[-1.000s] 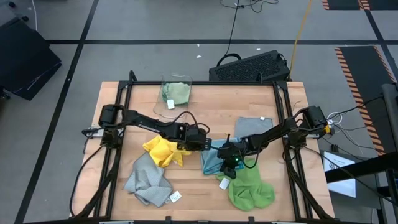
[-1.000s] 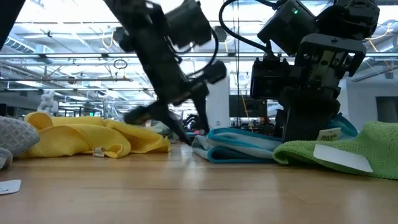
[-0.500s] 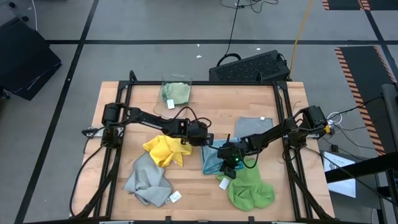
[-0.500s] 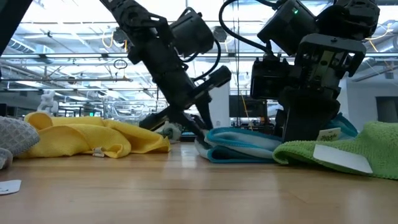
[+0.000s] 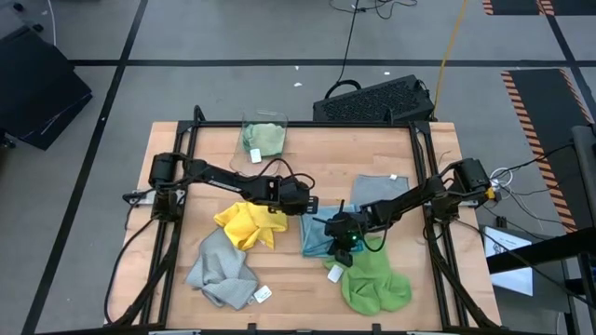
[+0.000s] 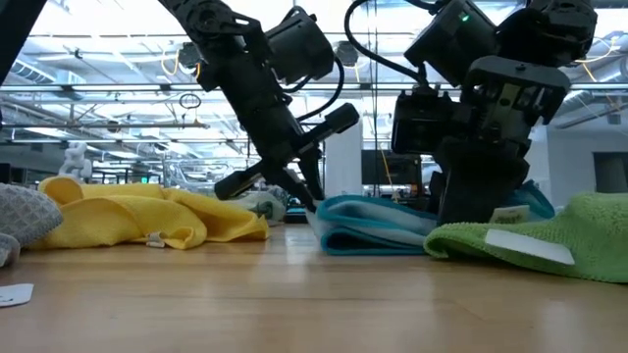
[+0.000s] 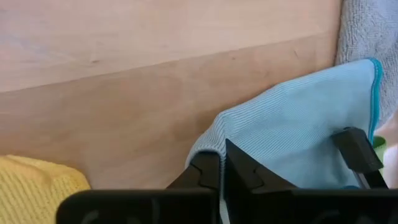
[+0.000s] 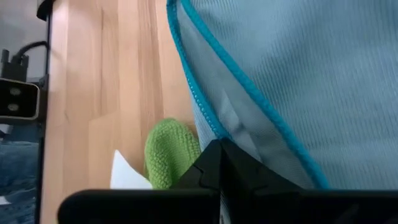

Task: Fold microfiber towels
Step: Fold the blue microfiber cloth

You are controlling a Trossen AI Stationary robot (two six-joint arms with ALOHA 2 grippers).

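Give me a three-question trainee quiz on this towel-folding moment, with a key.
1. True or false: both grippers are shut on the light blue towel.
2. Which towel lies in the clear bin? A) yellow B) pale green C) grey
3. Fill in: the left gripper pinches the blue towel's ____.

Key:
1. True; the right gripper grips its other edge.
2. B, the pale green towel.
3. Corner, on the side toward the yellow towel.
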